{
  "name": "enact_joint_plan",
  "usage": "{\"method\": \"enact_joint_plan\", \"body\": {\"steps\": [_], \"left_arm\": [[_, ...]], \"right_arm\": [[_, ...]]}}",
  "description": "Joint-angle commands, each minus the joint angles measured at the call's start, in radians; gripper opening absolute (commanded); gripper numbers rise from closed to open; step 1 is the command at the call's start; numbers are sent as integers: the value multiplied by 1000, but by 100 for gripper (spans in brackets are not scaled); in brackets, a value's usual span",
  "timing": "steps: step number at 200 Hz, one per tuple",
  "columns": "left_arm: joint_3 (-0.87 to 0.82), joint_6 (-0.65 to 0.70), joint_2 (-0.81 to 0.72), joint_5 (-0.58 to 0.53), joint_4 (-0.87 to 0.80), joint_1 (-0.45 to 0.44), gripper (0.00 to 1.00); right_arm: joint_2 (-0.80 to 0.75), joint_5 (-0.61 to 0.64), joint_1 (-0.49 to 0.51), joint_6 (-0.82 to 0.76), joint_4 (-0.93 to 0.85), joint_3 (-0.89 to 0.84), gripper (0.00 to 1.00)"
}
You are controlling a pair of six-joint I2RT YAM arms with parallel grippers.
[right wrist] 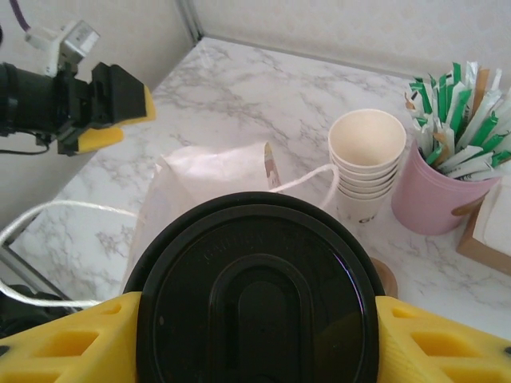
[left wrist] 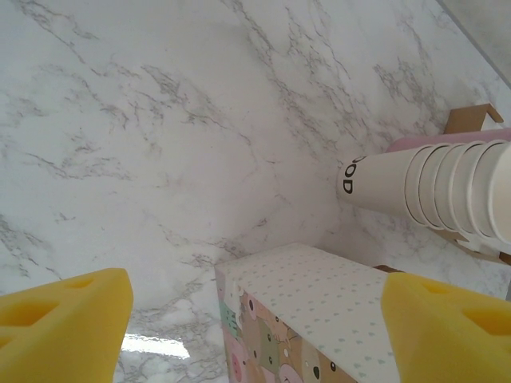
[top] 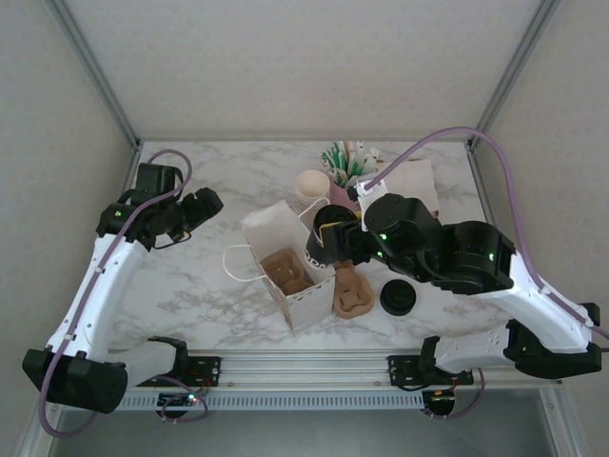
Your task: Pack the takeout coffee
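One takeout coffee [right wrist: 255, 279], black lid up, is clamped between the two yellow fingers of the right hand [right wrist: 255, 343], at the right rim of the single white paper bag [top: 269, 227]; the left hand [top: 207, 204] hangs left of the bag, fingers apart and bare; two carriers: a brown cup carrier [top: 288, 271] inside the bag, a second carrier [top: 349, 290] on the desk [top: 190, 286] just beside it; one stack of paper cups [top: 311, 184], one pink pot [right wrist: 427, 191] of sachets and one black lid stack [top: 398, 298] stand around the right arm.
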Motion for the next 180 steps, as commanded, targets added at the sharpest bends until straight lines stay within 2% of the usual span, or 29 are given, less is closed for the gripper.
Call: {"method": "enact_joint_plan", "body": {"steps": [1, 52, 91, 136, 180], "left_arm": [[28, 6, -24, -17, -23, 3, 82], [25, 7, -27, -21, -23, 3, 82], [23, 7, -27, -23, -22, 3, 82], [34, 14, -31, -27, -30, 2, 82], [61, 18, -38, -29, -51, 3, 78]], "right_arm": [[-17, -16, 10, -20, 60, -13, 50], [-52, -9, 9, -26, 102, -26, 50], [-98, 53, 10, -25, 141, -59, 50], [-133, 207, 10, -16, 128, -72, 50], [-141, 417, 9, 14, 50, -66, 50]]}}
